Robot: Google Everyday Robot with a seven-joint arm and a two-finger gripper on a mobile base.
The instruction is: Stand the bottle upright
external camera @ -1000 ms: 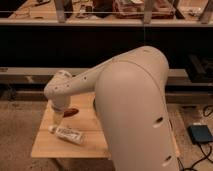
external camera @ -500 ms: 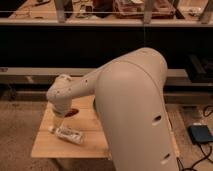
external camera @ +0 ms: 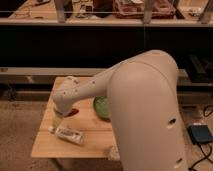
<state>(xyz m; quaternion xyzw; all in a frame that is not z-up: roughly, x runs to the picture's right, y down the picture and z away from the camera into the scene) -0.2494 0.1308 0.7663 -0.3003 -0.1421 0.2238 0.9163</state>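
**A:** What fills the view?

**B:** A big white robot arm (external camera: pixel 145 115) sweeps in from the lower right and reaches left over a small wooden surface (external camera: pixel 50 147). Behind it run dark shelves carrying clutter that is hard to make out.

**A:** Where is the claw?

**B:** The claw (external camera: pixel 58 119) hangs at the left end of the arm, pointing down over the left part of the surface. I cannot tell whether it is apart or together; the arm's rounded wrist covers most of it.

**A:** And the bottle?

**B:** The bottle (external camera: pixel 68 134) lies on its side on the surface, pale with a white label, just below and slightly right of the claw. Whether the claw touches it, I cannot tell.

**A:** Anything else there?

**B:** A green bowl (external camera: pixel 101 106) sits further right, partly hidden by the arm. A dark red object (external camera: pixel 71 112) peeks out just beside the wrist.
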